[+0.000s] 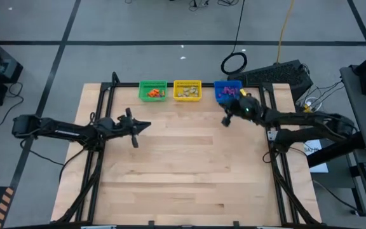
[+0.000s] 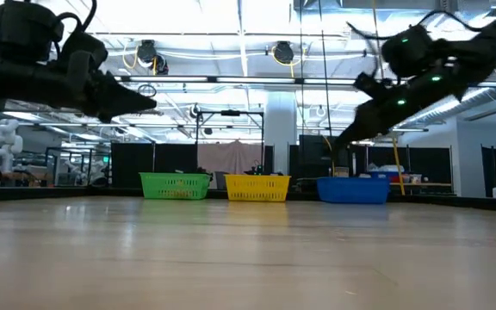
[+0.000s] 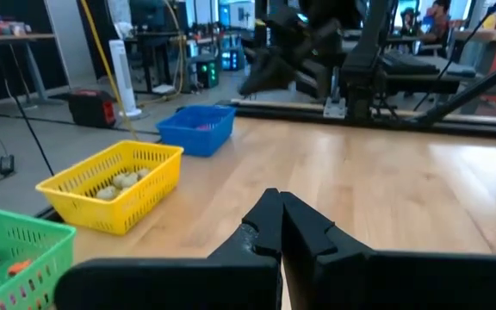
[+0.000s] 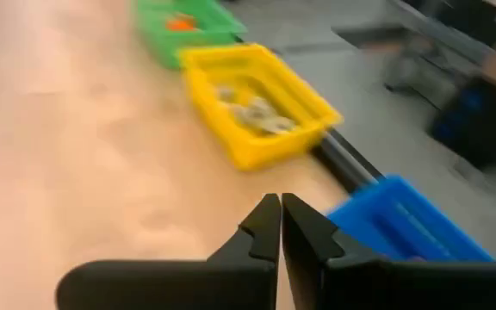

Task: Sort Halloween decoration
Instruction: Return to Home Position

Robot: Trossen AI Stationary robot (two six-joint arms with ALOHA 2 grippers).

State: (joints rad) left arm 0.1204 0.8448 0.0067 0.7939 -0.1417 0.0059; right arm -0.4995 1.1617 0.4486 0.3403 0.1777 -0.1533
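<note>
The Halloween trinkets lie sorted in three baskets along the table's far edge: orange ones in the green basket, pale beige ones in the yellow basket, purple ones in the blue basket. My left gripper hovers shut above the table's left-middle, well short of the green basket. My right gripper is shut and raised just on the near side of the blue basket. Neither holds anything. The wrist views show the yellow basket with beige pieces and the green basket with orange pieces.
The wooden tabletop stretches bare from the baskets to the near edge. Black frame rails run along the table's left and right sides. A keyboard sits on a desk to the right of the table, and cables lie on the floor beyond the far right corner.
</note>
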